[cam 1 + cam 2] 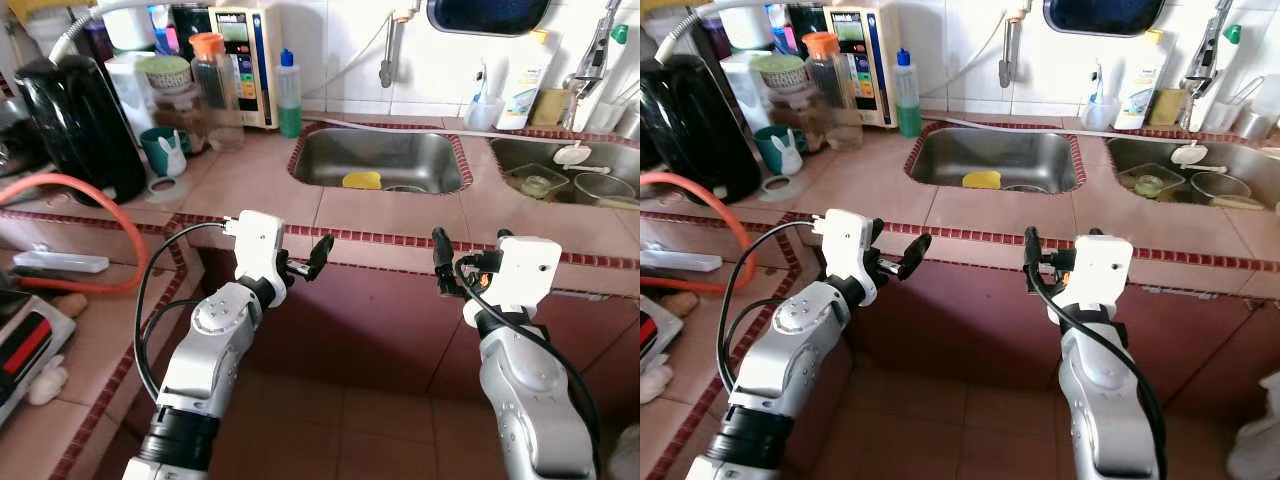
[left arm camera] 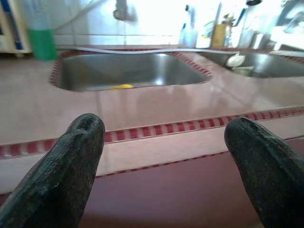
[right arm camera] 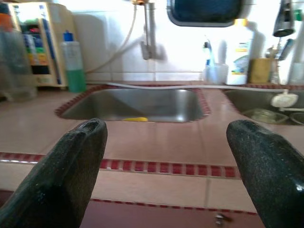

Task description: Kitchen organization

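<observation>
Black fingers on both grippers stand spread and empty: the left gripper (image 1: 305, 262) and right gripper (image 1: 447, 268) hover just short of the counter edge (image 1: 380, 240), probably poised for a first reach. Beyond them, the left sink (image 1: 385, 158) holds a yellow sponge (image 1: 362, 180); the right sink (image 1: 560, 165) holds a glass dish (image 1: 537, 182) and a clear bowl (image 1: 603, 189). A green soap bottle (image 1: 289, 95) stands by the wall, a black kettle (image 1: 75, 125) far left.
</observation>
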You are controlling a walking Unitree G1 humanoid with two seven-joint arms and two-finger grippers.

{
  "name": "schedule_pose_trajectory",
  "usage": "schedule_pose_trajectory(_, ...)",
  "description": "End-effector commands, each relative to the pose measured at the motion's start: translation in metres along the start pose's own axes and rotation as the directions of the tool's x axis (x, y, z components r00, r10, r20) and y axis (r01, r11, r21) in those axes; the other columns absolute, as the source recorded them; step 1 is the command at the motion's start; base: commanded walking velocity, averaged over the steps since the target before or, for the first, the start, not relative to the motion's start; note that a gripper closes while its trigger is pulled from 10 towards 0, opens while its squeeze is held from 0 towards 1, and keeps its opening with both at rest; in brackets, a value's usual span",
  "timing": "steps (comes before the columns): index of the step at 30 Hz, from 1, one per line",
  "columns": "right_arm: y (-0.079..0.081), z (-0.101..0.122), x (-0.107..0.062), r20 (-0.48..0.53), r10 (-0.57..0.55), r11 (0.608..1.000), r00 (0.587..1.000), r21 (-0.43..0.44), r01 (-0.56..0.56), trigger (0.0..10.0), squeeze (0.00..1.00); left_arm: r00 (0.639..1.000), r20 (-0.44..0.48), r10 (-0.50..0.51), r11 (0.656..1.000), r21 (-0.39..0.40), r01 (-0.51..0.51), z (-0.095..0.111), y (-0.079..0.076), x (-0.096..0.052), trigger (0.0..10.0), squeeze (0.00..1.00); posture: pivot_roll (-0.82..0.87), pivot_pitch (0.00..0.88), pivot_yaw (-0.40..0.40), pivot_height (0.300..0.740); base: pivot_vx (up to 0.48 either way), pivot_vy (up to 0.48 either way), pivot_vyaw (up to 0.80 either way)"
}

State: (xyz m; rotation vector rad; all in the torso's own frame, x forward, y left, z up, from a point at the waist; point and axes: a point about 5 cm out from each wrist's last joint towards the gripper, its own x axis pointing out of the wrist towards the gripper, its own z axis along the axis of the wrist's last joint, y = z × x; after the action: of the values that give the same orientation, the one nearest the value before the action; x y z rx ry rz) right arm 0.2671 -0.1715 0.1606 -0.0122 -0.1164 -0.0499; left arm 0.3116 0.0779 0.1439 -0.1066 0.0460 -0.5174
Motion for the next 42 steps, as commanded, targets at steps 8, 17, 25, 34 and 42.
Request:
schedule_pose_trajectory(8,0.003,0.000,0.002,-0.009,0.001,1.000,1.000,-0.003,-0.001,10.0,0.34,0.999,-0.025,0.031,0.999,0.029,-0.030,-0.004,0.010,-0.001,10.0,0.00,0.06,0.000,0.036,0.740,0.000,0.000,0.00)
schedule_pose_trajectory(17,-0.002,-0.026,-0.006,-0.088,-0.003,0.999,0.996,-0.044,-0.001,10.0,0.16,0.984,-0.165,0.066,0.984,0.176,-0.037,-0.054,0.031,-0.013,10.0,0.00,0.06,0.000,0.031,0.740,0.000,0.000,-0.73)
schedule_pose_trajectory(25,-0.015,-0.078,-0.025,-0.244,-0.016,0.993,0.970,-0.121,-0.014,10.0,0.16,0.930,-0.346,0.127,0.972,0.228,-0.048,-0.105,0.049,-0.033,10.0,0.00,0.06,0.000,0.030,0.740,0.000,0.000,-0.76)
schedule_pose_trajectory(34,-0.038,-0.158,-0.064,-0.506,-0.073,0.979,0.859,-0.200,-0.034,10.0,0.16,0.790,-0.568,0.233,0.949,0.311,-0.056,-0.152,0.066,-0.061,10.0,0.00,0.06,0.000,0.032,0.740,0.000,0.000,-0.76)
schedule_pose_trajectory(42,-0.046,-0.189,-0.073,-0.623,-0.111,0.983,0.774,-0.181,-0.005,10.0,0.16,0.725,-0.649,0.229,0.945,0.327,-0.006,-0.165,0.063,-0.066,10.0,0.00,0.04,0.000,0.053,0.740,0.000,0.000,-0.76)
